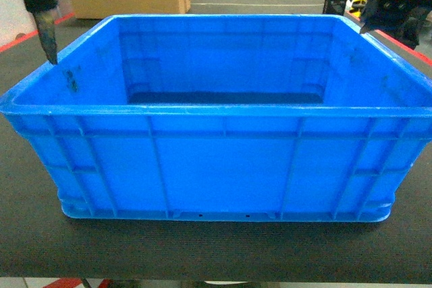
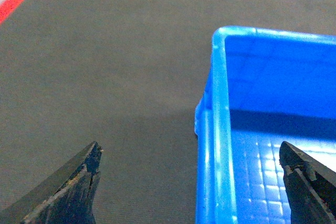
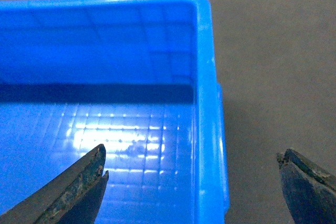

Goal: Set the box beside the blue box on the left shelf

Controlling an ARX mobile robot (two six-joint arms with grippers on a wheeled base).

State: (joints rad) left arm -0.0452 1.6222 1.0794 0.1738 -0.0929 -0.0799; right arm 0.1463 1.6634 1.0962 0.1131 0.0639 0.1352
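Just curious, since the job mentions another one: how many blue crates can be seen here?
1: the blue crate sits on the dark table, directly in front. Others may lie outside these views.

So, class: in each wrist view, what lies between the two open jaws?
In the left wrist view, the box's left rim, with dark mat outside it. In the right wrist view, its right rim, likewise straddled.

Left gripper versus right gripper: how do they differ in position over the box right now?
The left gripper straddles the box's left wall; the right gripper straddles its right wall. In the head view the left gripper's finger hangs beside the rim, while the right gripper appears farther back. Both are open, one finger inside, one outside.
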